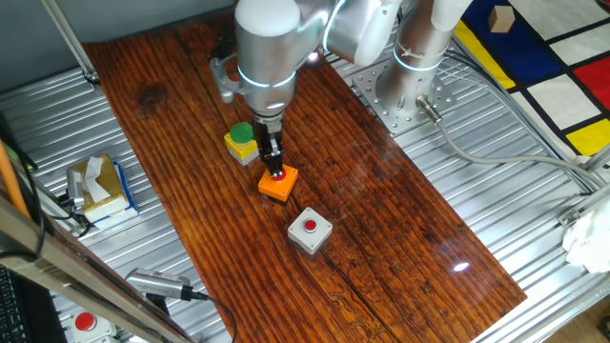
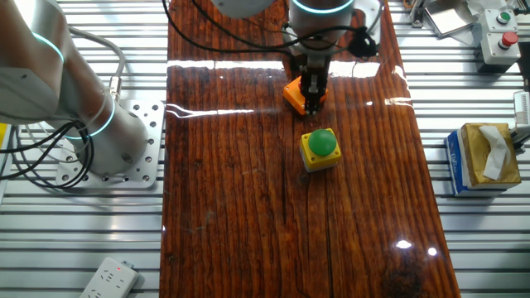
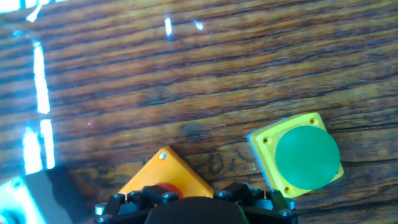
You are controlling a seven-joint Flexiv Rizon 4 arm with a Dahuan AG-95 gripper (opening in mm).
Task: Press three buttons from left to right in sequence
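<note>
I had the end effector (image 1: pixel 275 172) positioned directly over the orange box (image 1: pixel 278 184), though no view confirmed whether its tip was in contact with the red cap. I could not tell whether the fingers were released or clenched, since no view showed the fingertips clearly. The yellow box (image 1: pixel 241 145) with the green cap (image 2: pixel 321 142) stood just beside the end effector on the table (image 1: pixel 381 210). The grey box (image 1: pixel 310 232) with its red cap sat a little farther off on the opposite side, apart from the end effector. I judged the sequence to be at its second press: the middle button was being addressed, and the grey box remained to be pressed.
</note>
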